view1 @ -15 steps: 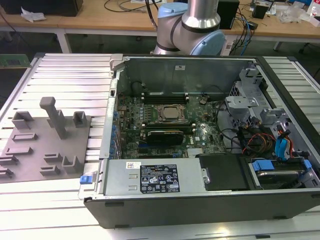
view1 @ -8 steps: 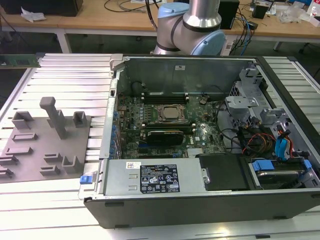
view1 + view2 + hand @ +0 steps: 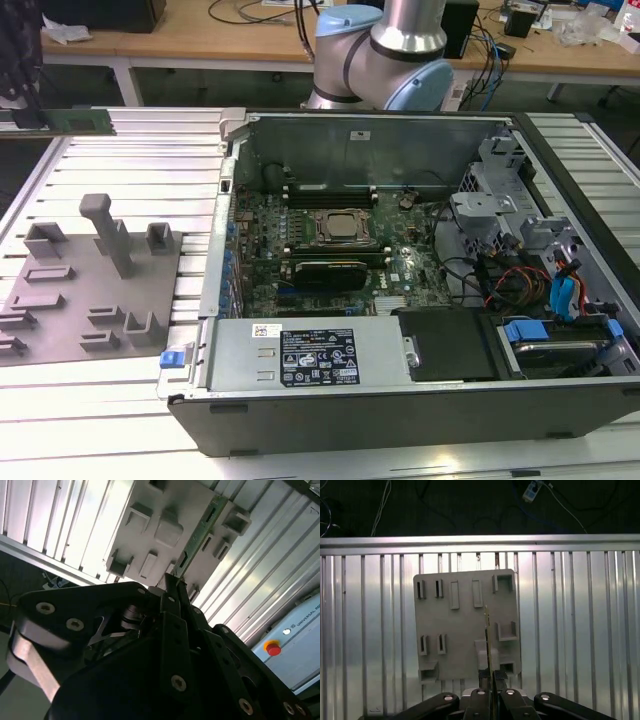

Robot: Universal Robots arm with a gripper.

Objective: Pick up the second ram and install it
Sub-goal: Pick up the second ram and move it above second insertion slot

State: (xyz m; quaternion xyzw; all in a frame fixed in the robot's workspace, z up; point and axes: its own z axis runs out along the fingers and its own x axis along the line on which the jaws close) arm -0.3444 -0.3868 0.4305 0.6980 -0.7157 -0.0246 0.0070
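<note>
In both wrist views the gripper (image 3: 491, 676) pinches the second ram (image 3: 489, 635) between narrow-set fingers, well above the grey fixture plate (image 3: 460, 630). The first wrist view looks straight down the board's edge, so it reads as a thin line crossing the plate's slots. The second wrist view catches it at a slant and shows its green face (image 3: 200, 535) running out from the fingertips (image 3: 176, 587), with a red push-button (image 3: 272, 648) on a pale box beyond the table.

The exterior view adds the open computer case (image 3: 330, 405) with its motherboard (image 3: 330, 240). The plate (image 3: 90, 290) lies at about nine o'clock from the case. The ram (image 3: 85, 122) hangs level as a slim strip at about ten o'clock, above the table and outside the case.

Everything sits on a ribbed aluminium table (image 3: 150, 150). The arm's base (image 3: 385, 50) stands at twelve o'clock, and behind it are wooden benches (image 3: 200, 40) strewn with cables.
</note>
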